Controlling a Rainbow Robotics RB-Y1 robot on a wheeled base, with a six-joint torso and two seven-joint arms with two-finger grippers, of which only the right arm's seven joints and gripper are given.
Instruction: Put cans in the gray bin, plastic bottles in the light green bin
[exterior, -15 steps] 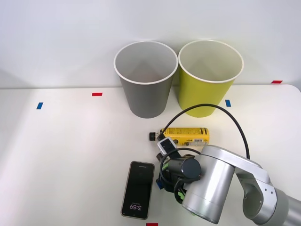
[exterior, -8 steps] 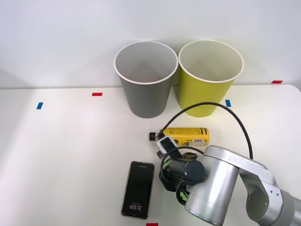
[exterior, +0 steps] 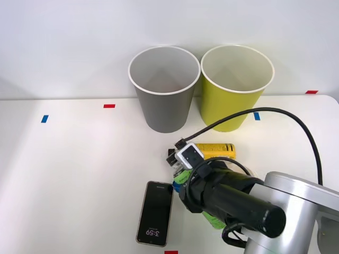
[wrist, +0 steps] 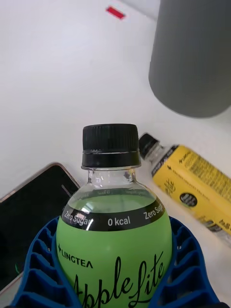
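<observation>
Right pincer [wrist: 113, 284] is clamped on the green bottle [wrist: 113, 240], held above the desk [exterior: 79, 169] beside the phone [exterior: 155, 213]. A yellow bottle [exterior: 214, 151] lies in front of the gray bin [exterior: 164, 95] and lime bin [exterior: 235, 90].

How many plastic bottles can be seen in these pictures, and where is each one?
2. The green-label bottle is clamped between the right gripper's blue fingers, beside the phone. The yellow-label bottle lies on the table before the light green bin.

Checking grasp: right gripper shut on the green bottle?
Yes: both blue fingers press the green bottle's sides in the wrist view.
</observation>
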